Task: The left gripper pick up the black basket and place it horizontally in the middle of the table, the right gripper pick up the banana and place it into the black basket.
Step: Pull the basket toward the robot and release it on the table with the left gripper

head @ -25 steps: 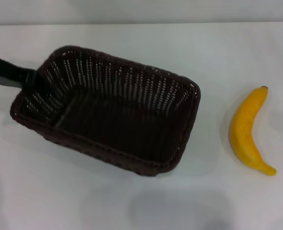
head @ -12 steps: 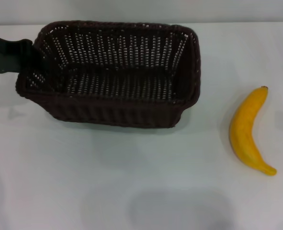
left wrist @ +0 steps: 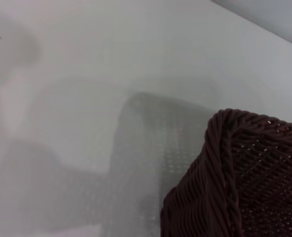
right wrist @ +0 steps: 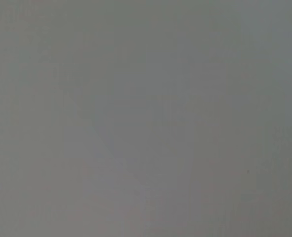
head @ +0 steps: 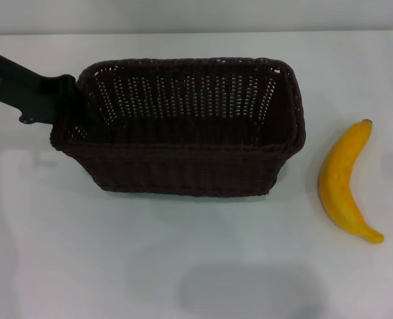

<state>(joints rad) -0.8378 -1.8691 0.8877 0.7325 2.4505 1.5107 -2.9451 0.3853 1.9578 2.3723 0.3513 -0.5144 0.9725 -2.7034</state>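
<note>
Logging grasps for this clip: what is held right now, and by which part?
The left gripper holds the black basket by its left short-end rim; nothing else is held.

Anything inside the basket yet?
No. The basket shows only its own woven floor and far wall; its near wall hides the front strip of floor. The banana lies on the table to its right. The left gripper is at its left end.

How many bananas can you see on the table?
1. The banana lies on the white table, to the robot's right of the black basket and apart from it. None shows inside the basket.
</note>
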